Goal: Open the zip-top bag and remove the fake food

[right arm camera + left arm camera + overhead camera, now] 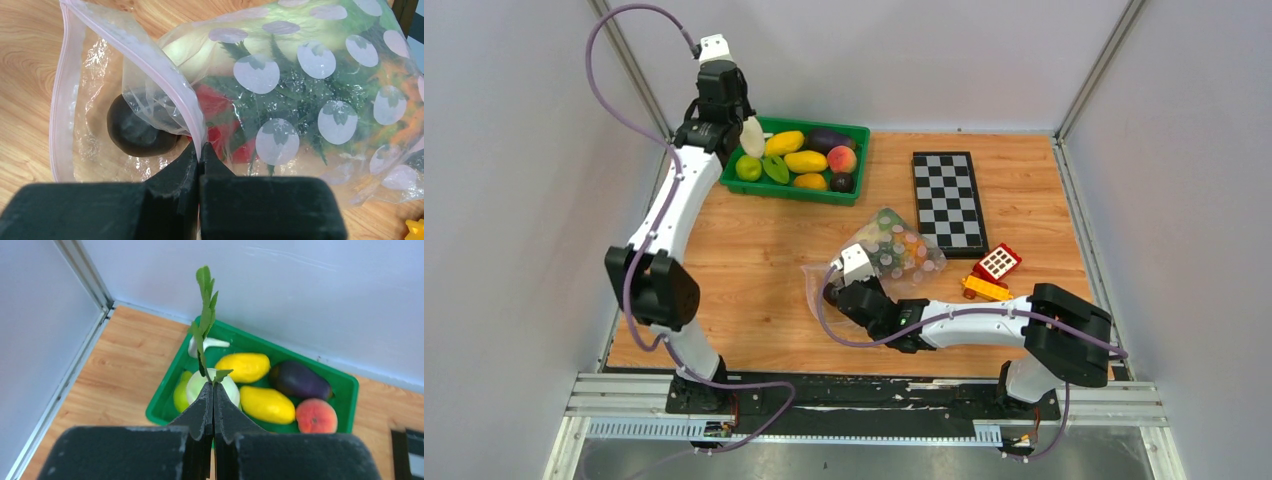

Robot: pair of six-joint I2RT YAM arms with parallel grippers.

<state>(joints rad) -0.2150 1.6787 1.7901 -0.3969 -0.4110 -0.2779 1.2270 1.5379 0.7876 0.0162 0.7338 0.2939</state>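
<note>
Right fingers (172, 175) on bag (310, 100) (food (215, 105) inside)

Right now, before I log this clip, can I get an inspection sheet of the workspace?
Surface: wooden table, no marks seen.
Job's things: bag lies mid-table, mouth open, toy food inside; radish hangs by its leaves over the tray.
Clutter: tray holds yellow fruits, an eggplant and a peach; chessboard and block car on the right.
Grippers: left gripper shut on the radish leaves; right gripper shut on the bag's pink zip strip.
Cables: purple cable loops along each arm.
Surroundings: plain grey walls; nothing else seen.
</note>
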